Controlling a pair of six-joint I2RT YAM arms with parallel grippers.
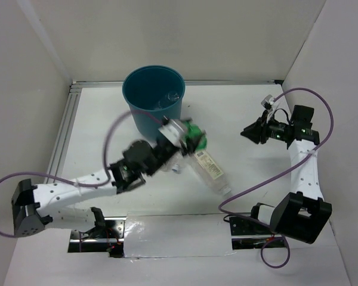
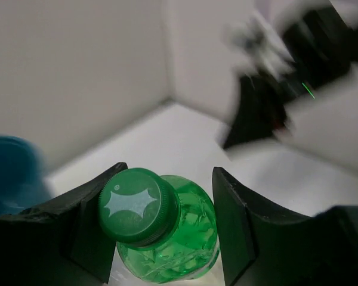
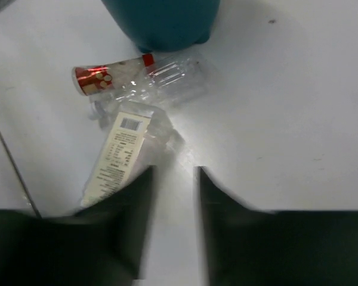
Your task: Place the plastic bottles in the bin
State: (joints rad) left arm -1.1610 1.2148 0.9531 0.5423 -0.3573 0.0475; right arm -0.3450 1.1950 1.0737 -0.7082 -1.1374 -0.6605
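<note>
Fingers (image 2: pixel 238 226) clasping green bottle (image 2: pixel 167 238), bin (image 1: pixel 146 116) near (open-topped)

White counter (image 1: pixel 244 173), pale walls on three sides. Teal bin (image 1: pixel 153 98) stands upright toward the far edge. Three clear bottles lie flat just before its base, close together: white-labelled bottle (image 1: pixel 210 170), red-labelled bottle (image 3: pixel 137 77), unlabelled bottle.

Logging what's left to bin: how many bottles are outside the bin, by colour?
green bottle: 1
clear bottles: 3 (white-label bottle, red-label bottle, unlabelled bottle)
Total: 4
</note>
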